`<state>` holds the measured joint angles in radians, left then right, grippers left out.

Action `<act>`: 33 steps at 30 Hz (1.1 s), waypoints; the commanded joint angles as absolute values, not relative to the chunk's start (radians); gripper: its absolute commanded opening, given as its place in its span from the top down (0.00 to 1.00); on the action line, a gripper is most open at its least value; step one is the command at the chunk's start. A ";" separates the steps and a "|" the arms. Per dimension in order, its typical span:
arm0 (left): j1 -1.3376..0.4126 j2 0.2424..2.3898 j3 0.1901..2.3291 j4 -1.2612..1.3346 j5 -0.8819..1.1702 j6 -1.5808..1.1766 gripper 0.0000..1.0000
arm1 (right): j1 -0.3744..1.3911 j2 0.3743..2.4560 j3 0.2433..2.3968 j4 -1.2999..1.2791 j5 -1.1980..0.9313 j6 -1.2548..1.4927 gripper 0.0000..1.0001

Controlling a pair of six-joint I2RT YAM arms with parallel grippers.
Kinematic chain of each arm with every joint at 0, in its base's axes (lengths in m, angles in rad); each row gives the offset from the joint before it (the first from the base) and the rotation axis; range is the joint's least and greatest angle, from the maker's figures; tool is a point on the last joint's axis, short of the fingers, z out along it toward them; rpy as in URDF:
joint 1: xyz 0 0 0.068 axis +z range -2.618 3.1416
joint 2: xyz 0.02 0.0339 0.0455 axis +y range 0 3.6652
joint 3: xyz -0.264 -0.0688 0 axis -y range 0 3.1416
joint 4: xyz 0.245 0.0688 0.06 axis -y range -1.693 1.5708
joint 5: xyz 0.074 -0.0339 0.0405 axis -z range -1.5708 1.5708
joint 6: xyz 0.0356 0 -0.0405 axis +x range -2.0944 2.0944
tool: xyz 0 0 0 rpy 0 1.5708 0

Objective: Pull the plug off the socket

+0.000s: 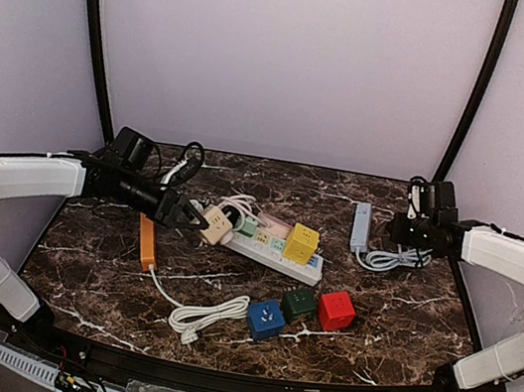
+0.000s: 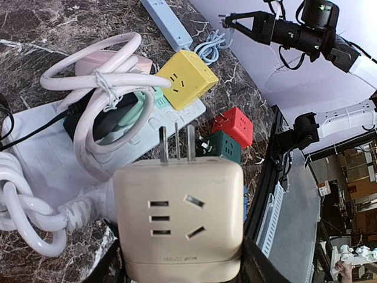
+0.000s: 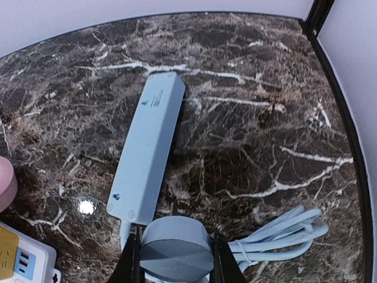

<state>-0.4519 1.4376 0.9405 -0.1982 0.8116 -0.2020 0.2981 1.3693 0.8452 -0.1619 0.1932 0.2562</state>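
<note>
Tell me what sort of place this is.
Likely a robotics lab test cell: a marble-pattern tabletop boxed in by plain backdrop walls, left arm and right arm mounted at its near edge, white power strip and red cube adapter as props.

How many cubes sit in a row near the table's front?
3: blue cube on the left, green cube in the middle, red cube on the right. None seems hidden.

Red cube (image 1: 335,310), green cube (image 1: 299,304), blue cube (image 1: 266,318), orange strip (image 1: 147,242), marble table (image 1: 404,310)
</note>
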 commanded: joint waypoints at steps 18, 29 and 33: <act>-0.451 1.427 0.923 -0.112 0.809 -0.198 0.99 | 0.272 1.082 0.603 -0.063 0.218 0.364 0.01; -0.451 1.440 0.895 0.027 0.892 -0.306 0.99 | 0.329 0.897 0.668 -0.135 -0.196 0.251 0.12; -0.452 1.460 0.891 0.116 0.932 -0.434 0.99 | 0.480 0.866 0.680 -0.087 -0.220 0.215 0.13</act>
